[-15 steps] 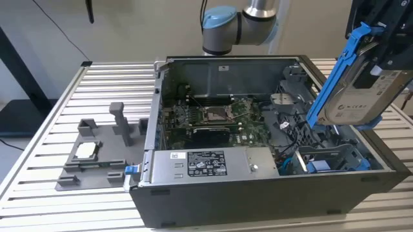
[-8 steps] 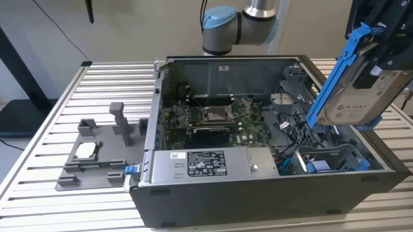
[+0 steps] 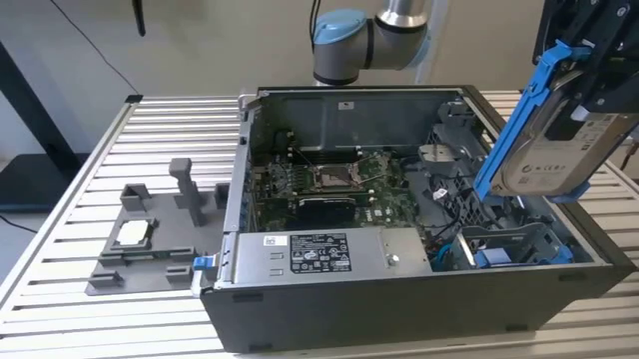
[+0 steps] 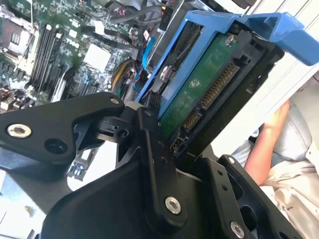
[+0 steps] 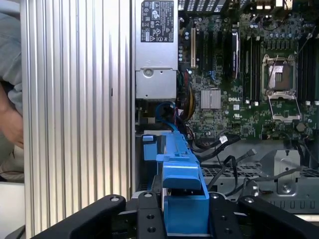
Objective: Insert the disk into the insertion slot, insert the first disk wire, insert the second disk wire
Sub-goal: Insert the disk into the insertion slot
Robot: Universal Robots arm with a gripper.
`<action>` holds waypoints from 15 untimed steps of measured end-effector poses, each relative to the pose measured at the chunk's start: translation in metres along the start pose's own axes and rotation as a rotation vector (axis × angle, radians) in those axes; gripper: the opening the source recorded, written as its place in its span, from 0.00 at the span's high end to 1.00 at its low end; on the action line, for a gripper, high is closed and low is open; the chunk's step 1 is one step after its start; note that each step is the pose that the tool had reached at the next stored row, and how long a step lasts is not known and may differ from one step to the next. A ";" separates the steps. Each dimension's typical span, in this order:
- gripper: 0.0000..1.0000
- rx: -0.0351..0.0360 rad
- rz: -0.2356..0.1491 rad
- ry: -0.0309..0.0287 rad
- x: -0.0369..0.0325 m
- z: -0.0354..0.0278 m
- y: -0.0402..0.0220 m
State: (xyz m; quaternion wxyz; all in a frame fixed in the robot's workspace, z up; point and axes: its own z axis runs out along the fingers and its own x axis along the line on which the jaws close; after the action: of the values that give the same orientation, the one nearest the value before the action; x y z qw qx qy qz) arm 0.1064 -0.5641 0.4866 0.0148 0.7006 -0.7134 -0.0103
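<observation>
In the exterior view the disk [image 3: 554, 161], a silver-grey drive in a bright blue carrier frame, hangs tilted above the open computer case's right side. My gripper [image 3: 591, 105] is shut on its upper end. Below it, in the case's near right corner, sits the insertion slot [image 3: 504, 250], a dark-grey cage with blue tabs, apart from the disk. In the second wrist view the disk [image 4: 199, 94] shows its green board and connectors, clamped in my gripper [image 4: 184, 144]. The blue carrier [image 5: 182, 179] stands between my black fingers [image 5: 144, 214] in the first wrist view. Loose cables [image 3: 439, 196] lie beside the cage.
The silver power-supply box [image 3: 319, 254] fills the case's near wall. The motherboard [image 3: 340, 183] lies in the middle. A grey fixture [image 3: 150, 239] sits on the slatted table [image 3: 170, 127] at the exterior view's left. A person's arm [image 4: 269, 144] is beside the case.
</observation>
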 end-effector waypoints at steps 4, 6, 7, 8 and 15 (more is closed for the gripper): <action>0.67 0.0002 0.000 0.0001 0.0000 0.0006 0.0000; 0.67 0.0003 0.000 0.0001 0.0000 0.0006 0.0000; 0.67 0.0002 0.000 0.0001 0.0000 0.0006 0.0000; 0.67 0.0002 0.000 0.0000 0.0000 0.0006 0.0000; 0.67 0.0003 0.001 -0.0001 -0.0005 0.0008 0.0031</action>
State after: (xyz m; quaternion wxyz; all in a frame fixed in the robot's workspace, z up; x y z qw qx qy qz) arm 0.1032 -0.5635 0.4858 0.0146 0.7001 -0.7138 -0.0102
